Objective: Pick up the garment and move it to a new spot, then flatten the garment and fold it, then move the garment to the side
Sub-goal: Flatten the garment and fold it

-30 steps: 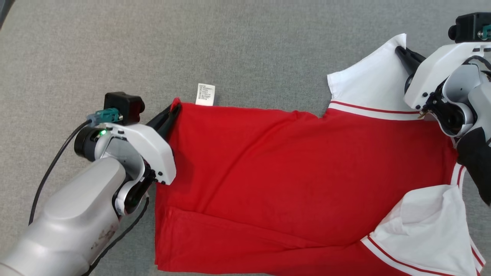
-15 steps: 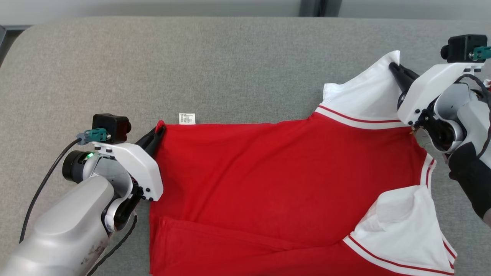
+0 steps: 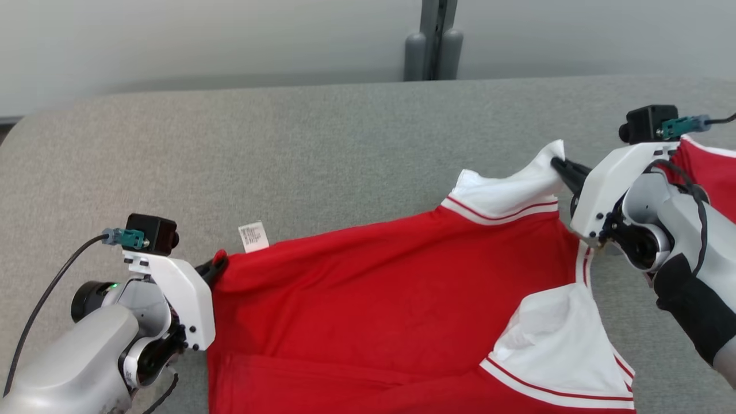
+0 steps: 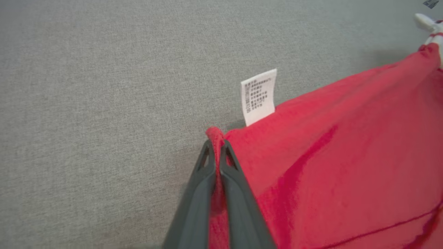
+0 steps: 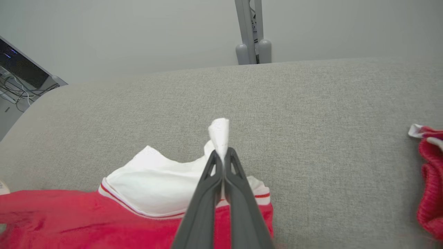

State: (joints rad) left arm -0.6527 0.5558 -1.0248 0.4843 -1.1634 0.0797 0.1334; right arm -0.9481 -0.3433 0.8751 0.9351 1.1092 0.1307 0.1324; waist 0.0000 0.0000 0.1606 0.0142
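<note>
Grey woven fabric covers the surface (image 3: 322,144), which ends at a pale wall (image 3: 230,40) with a grey post (image 3: 431,40) standing behind its far edge. We see the garment (image 3: 391,305), a red shirt with white, red-striped sleeves, spread over the near middle and right of the surface, its near part running out of the head view. A white care label (image 4: 259,96) sticks out from its far-left edge; we make out rows of small dark print on it, too small to read. The left gripper (image 4: 214,143) is closed tight on the red far-left corner, just beside the label, and a nub of cloth pokes past its tips. The right gripper (image 5: 221,152) is likewise closed, pinching the far white sleeve (image 3: 506,195), whose tip stands up beyond the fingers. A second red piece of cloth (image 5: 429,180) lies at the far right, apart from the shirt.

Against the frame a second earlier, the head camera has tipped up: the wall and post have come into view and everything sits lower in the picture. Both grippers keep the same holds. The garment's far edge, level across the picture then, now slants up toward the right. The pinched sleeve, then a broad flat panel, is drawn into a narrower, ridged shape.
</note>
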